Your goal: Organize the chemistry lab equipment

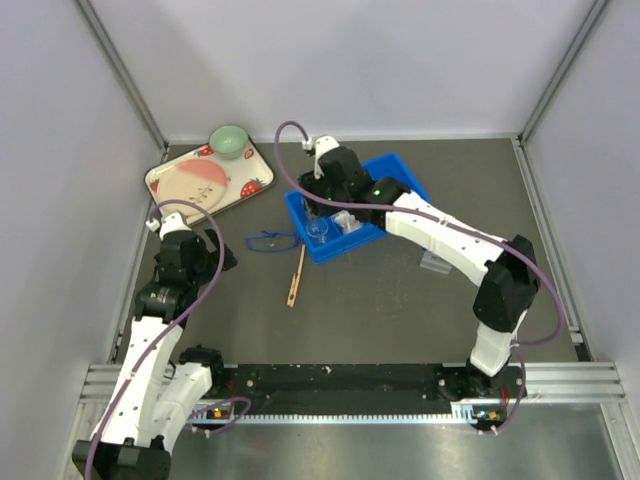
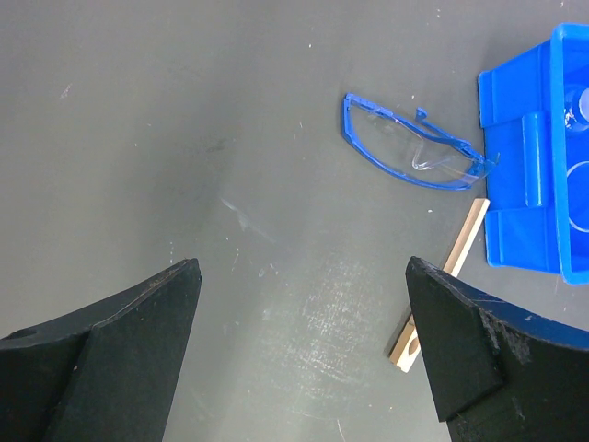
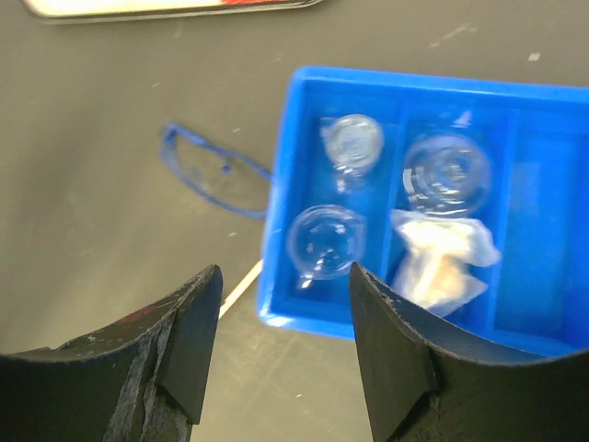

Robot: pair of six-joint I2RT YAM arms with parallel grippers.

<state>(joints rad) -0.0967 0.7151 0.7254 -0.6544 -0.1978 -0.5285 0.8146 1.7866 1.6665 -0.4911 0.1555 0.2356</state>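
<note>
- Right end effector (image 3: 285, 285): fingers spread wide, nothing held, hovering over the near-left part of the blue bin (image 3: 414, 83).
- In the bin: three clear flasks (image 3: 324, 238) and a crumpled white wad (image 3: 442, 253), each in a compartment.
- Left end effector (image 2: 302, 276): also spread and empty, above bare worktop (image 1: 380, 310).
- Loose items: safety glasses (image 2: 405, 157) left of the bin, wooden stick (image 2: 448, 285) near its front corner, small clear piece (image 1: 435, 262) to its right.
- My read: between picks, sorting partly done.
- Next: the right arm comes down by the glasses. It would need to reach left, go low and pinch the thin frame.
</note>
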